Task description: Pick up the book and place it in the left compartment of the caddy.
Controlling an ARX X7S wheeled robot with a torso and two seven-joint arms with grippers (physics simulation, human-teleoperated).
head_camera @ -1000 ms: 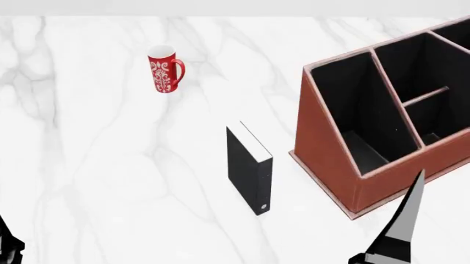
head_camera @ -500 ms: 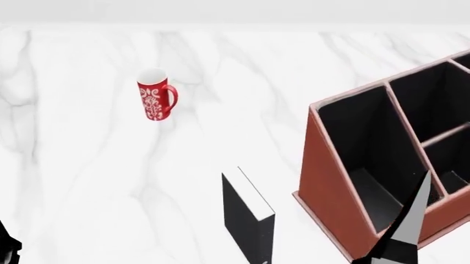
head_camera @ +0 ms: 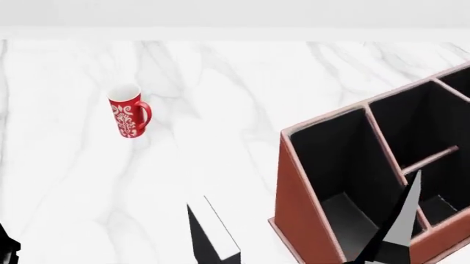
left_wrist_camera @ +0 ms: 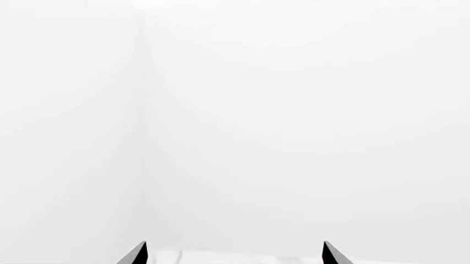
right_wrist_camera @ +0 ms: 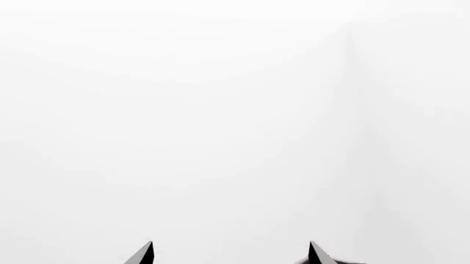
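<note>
The book [head_camera: 211, 235] stands upright on the white marble table [head_camera: 220, 99], black with white page edges, cut off by the head view's lower edge. To its right is the reddish-brown caddy [head_camera: 305, 212]; its left compartment [head_camera: 334, 165] is black-lined and holds nothing. One pointed finger [head_camera: 400, 223] of my right arm rises in front of the caddy. A dark bit of my left arm [head_camera: 6, 248] shows at the bottom left corner. In the wrist views my left gripper [left_wrist_camera: 233, 254] and right gripper [right_wrist_camera: 230, 254] are both open, holding nothing and facing blank white.
A red patterned mug [head_camera: 129, 117] stands at the back left of the table. The table's far edge [head_camera: 235, 39] runs below a pale wall. The caddy's middle section has a crossbar [head_camera: 426, 159].
The head view has swung, so everything has slid down in the picture. The book has dropped to the lower edge, the caddy sits lower. Book and caddy keep their places relative to each other.
</note>
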